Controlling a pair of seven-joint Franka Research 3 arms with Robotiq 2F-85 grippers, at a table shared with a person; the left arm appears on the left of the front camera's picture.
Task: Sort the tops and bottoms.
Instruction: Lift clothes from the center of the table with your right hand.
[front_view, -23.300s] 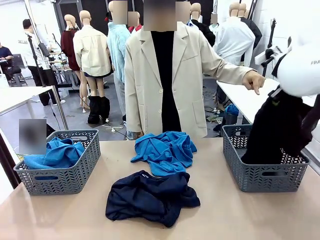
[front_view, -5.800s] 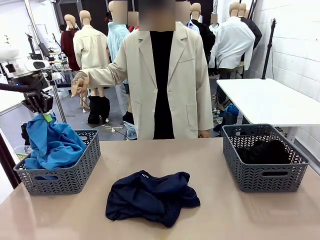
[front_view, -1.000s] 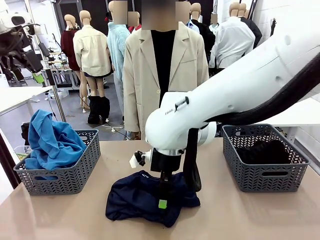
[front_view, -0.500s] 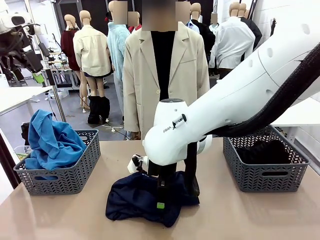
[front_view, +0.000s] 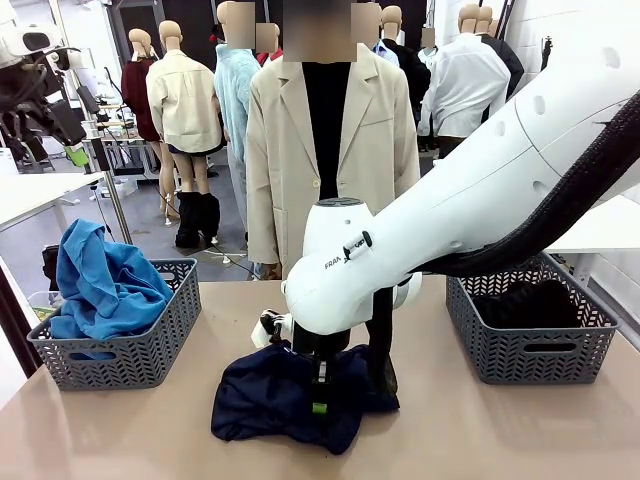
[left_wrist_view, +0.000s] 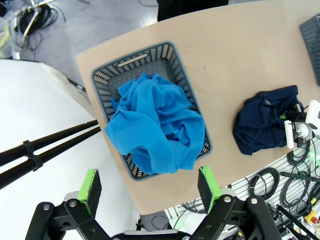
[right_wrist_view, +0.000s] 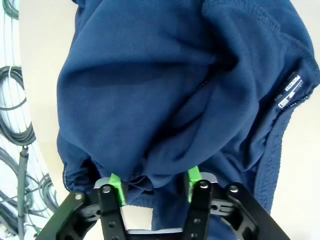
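Note:
The dark navy garment lies crumpled mid-table, toward the front. My right gripper reaches across and presses down into it. In the right wrist view its green pads are still apart on either side of a bunched fold of the navy garment, so it is not yet shut on the cloth. Bright blue garments fill the left basket. A black garment lies in the right basket. My left gripper is open and empty, high above the blue garments and the navy garment.
A person in a beige coat stands at the table's far edge behind the navy garment. My right arm's white link spans from the right side over the table. Bare tabletop lies between the baskets.
My right gripper has sunk a little lower into the navy garment and its jaws have come in on the cloth. The left arm has stayed put.

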